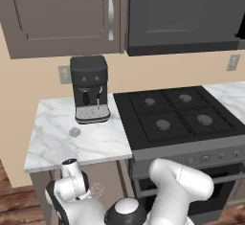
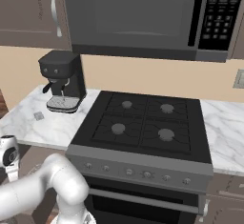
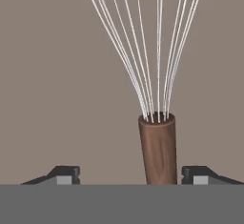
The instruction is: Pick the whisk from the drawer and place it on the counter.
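Hand view: the whisk (image 3: 157,142) lies on the grey-brown drawer (image 3: 52,75) floor with its long axis running straight away from the hand (image 3: 129,175), brown handle nearest, wire head beyond. The handle sits right of centre between the two spread fingertips (image 3: 66,174), ungripped, and the marble worktop (image 1: 57,138) waits above.

The whisk (image 3: 157,151) has a handle of dark brown wood, smooth with a soft shine, and thin silvery metal wires. The drawer (image 3: 57,75) bottom behind it is flat, matt grey-brown. The counter (image 1: 52,140) is white marble with grey veins, smooth. The coffee machine (image 1: 89,88) looks like black plastic, slightly matt, with a metal grid. The stovetop (image 2: 143,123) is matt black. The cabinet handle (image 1: 111,12) is shiny metal.
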